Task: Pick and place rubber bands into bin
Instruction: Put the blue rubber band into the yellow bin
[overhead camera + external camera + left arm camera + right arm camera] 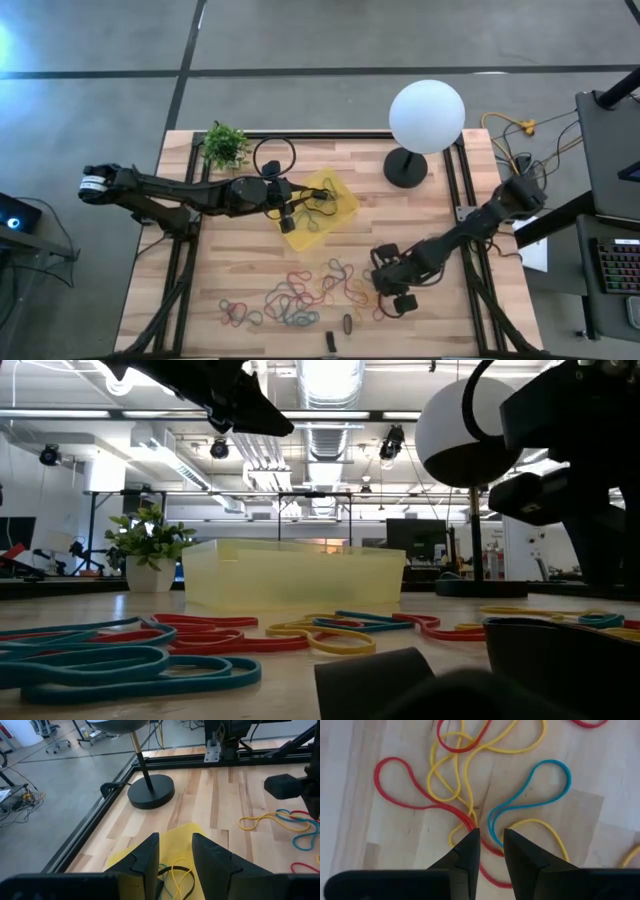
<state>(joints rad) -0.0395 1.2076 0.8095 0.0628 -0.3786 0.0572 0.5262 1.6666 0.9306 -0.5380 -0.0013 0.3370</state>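
The right tool (491,837) is down among the rubber bands (300,300) close to the near edge of the counter (230,260), toward its right half. In the right wrist view its two dark fingertips (470,845) stand a narrow gap apart with their tips on the wood, straddling the spot where a red band (415,800), a yellow band (462,775) and a blue band (530,795) run together. Whether any strand is actually pinched between them cannot be told (the tips cover the crossing).

The left tool (175,855) hangs over the bin (318,208), which sits near the middle of the counter, a little toward the far edge. Its fingers are parted with nothing between them; below them the yellow tray holds a few bands, a yellow one and a dark one showing in the left wrist view.

Most of the loose bands lie in a scatter along the near edge, from left of centre across to the right tool: red, blue, yellow and tan loops overlapping one another. Two small dark oblong pieces (347,325) lie just beside them at the near edge.

A large black cable loop on the left arm's wrist shows near the far edge, beside a small potted plant (225,146) toward the far left corner. A lamp with a white globe (427,116) stands on its black round base (405,166) toward the far right.
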